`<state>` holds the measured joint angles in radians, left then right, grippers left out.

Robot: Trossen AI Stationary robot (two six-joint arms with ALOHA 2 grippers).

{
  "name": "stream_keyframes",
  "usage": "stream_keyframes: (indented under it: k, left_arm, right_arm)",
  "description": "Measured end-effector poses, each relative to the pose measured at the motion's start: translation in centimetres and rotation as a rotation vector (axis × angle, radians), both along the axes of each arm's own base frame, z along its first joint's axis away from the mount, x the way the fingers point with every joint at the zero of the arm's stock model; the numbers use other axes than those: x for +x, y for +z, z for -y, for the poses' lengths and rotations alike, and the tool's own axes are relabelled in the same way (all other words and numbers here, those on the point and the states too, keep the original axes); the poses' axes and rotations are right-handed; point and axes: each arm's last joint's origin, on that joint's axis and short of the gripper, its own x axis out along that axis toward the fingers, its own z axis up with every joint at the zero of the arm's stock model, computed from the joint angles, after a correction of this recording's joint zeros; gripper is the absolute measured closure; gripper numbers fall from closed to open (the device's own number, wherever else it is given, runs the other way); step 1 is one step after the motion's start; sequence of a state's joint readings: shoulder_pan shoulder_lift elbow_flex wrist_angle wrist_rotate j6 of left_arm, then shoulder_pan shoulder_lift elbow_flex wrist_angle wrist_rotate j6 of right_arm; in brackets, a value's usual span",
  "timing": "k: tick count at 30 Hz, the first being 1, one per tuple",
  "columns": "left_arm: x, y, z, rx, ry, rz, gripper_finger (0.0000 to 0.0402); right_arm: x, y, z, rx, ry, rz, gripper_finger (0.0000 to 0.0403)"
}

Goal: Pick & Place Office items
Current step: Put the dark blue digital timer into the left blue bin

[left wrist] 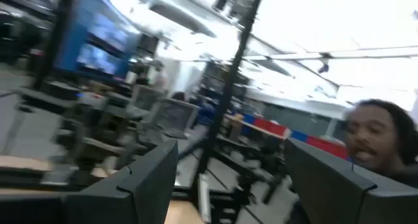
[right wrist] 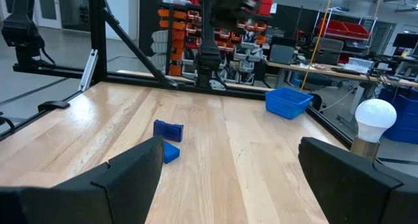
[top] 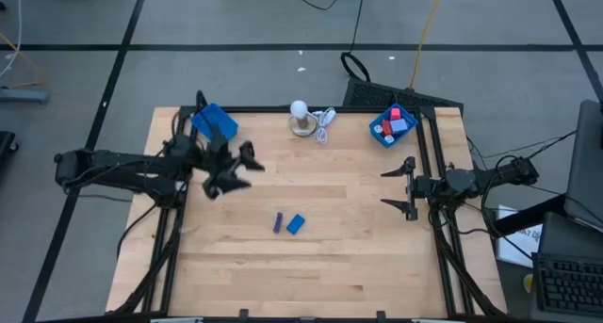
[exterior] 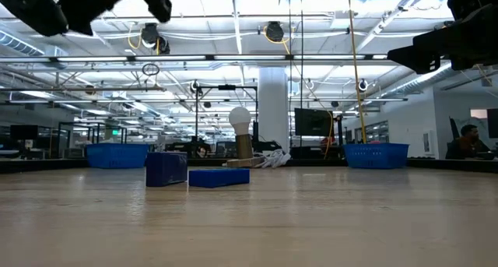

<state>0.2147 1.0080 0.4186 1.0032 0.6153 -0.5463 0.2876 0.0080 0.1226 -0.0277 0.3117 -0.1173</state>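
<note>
The left gripper [top: 247, 167] hangs open and empty above the wooden table [top: 358, 257], just beside a blue tray [top: 215, 122]. Beyond it, mid-table, a dark blue block [top: 279, 223] stands just apart from a flat light blue block [top: 296, 224]. The right gripper [top: 399, 187] waits open near the right tray [top: 376, 133], which holds red and pale pieces [top: 396, 121]; a white light bulb on a round base stands between the trays.

Two dark jointed arms [top: 122, 168], black angular fingers [right wrist: 124, 172].

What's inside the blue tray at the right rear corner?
The blue tray holds a red piece and a light blue piece, seen from above. Anything beneath them is covered; the low view shows only its wall.
</note>
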Motion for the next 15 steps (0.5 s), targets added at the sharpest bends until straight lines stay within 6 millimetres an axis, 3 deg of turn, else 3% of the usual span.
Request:
stream_keyframes:
  k: [3, 6, 11, 15]
  left_arm:
    - [0.7, 0.3, 2.3, 0.013, -0.007, -0.017, 0.0119]
    - [2.0, 0.8, 4.1, 0.010, 0.032, -0.148, 0.0119]
    - [4.7, 2.7, 6.8, 0.017, 0.092, -0.523, 0.0119]
    - [7.1, 1.9, 8.7, 0.037, 0.178, -0.861, 0.0119]
  right_arm:
    - [0.0, 0.0, 0.0, 0.000, 0.000, 0.000, 0.0060]
    - [0.0, 0.0, 0.0, 0.000, 0.000, 0.000, 0.0060]
    - [0.0, 0.0, 0.0, 0.000, 0.000, 0.000, 0.0060]
    - [0.0, 0.0, 0.0, 0.000, 0.000, 0.000, 0.0060]
